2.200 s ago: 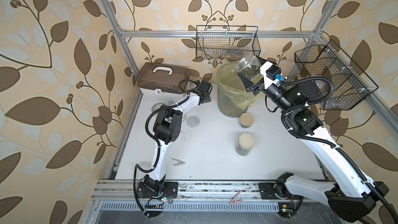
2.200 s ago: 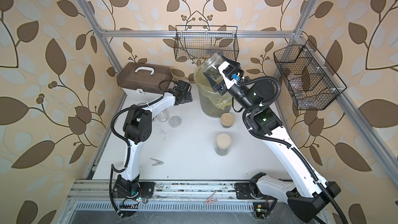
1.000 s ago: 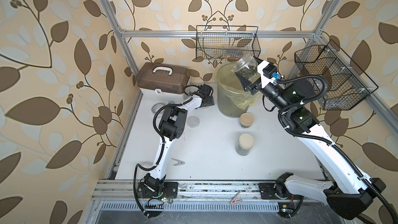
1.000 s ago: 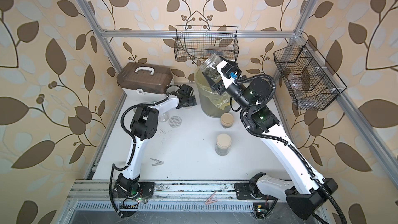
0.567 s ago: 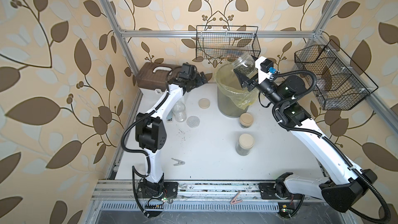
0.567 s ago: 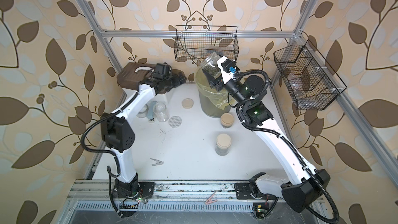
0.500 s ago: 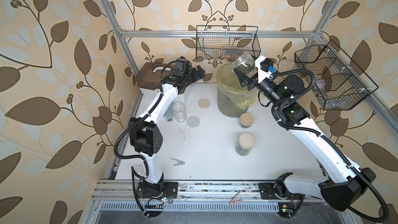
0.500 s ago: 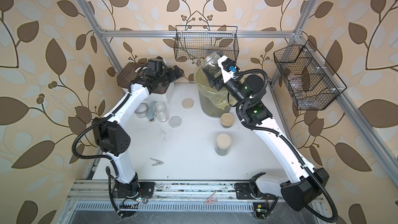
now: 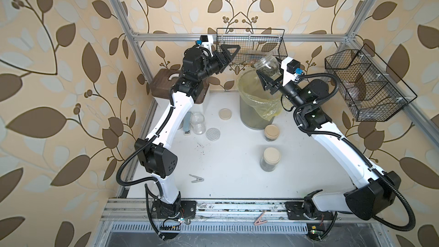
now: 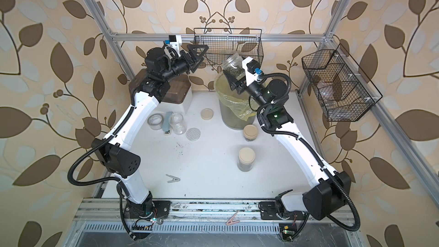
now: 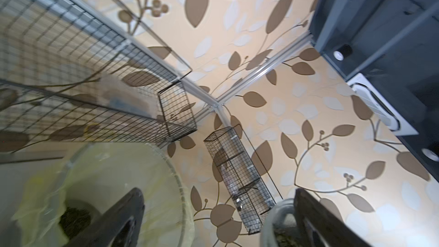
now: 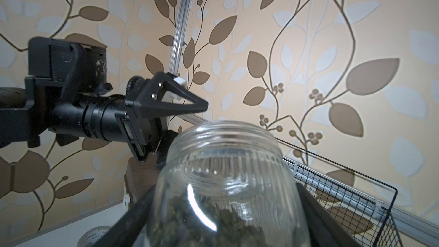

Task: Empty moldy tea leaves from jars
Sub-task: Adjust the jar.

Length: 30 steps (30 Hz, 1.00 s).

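Note:
My right gripper point(image 9: 268, 73) is shut on an open clear jar point(image 9: 266, 65), held tilted above the bin point(image 9: 240, 86). Dark moldy tea leaves point(image 12: 213, 222) fill its lower part in the right wrist view. My left gripper point(image 9: 228, 52) hangs open and empty, high up to the left of that jar, by the back basket. Two lidded jars point(image 9: 271, 132) point(image 9: 270, 159) with dark leaves stand right of centre. An empty open jar point(image 9: 198, 122) stands at the left. A beige lid point(image 9: 225, 113) and a dotted lid point(image 9: 212, 134) lie loose on the table.
The bin's yellow liner point(image 10: 244, 110) holds dumped leaves. Wire baskets hang on the back wall point(image 9: 251, 43) and the right wall point(image 9: 365, 84). A brown box point(image 9: 164, 84), a tape roll point(image 10: 155, 121), a grey bar point(image 9: 187, 124) and a metal clip point(image 9: 196, 178) sit at the left.
My left arm has lifted from the table up to the back basket, leaving the beige lid lying there. The right gripper has shifted a little left with the jar.

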Tool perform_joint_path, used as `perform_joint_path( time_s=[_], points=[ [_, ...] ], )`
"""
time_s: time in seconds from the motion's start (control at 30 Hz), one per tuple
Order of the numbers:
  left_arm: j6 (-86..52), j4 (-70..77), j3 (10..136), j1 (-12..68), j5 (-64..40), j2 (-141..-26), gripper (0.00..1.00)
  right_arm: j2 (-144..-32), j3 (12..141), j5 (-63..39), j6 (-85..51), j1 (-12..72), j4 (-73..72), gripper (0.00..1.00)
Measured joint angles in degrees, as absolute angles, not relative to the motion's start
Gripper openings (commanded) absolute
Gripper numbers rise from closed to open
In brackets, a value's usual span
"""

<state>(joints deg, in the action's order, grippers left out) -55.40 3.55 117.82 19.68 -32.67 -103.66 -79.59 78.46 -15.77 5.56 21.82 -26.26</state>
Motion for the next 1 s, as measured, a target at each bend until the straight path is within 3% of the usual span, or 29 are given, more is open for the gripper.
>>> perform_joint_path(
  time_s=[0.47, 1.0],
  points=[
    [-55.7, 7.4, 126.6, 24.5, -44.7, -110.1, 0.99, -85.3, 85.0, -17.6, 3.2, 21.3, -28.3, 0.13],
    [-55.0, 6.6, 128.1, 24.8, -46.8, -111.9, 0.99, -88.0, 88.5, -19.6, 3.2, 21.4, -25.6, 0.13]
  ],
)
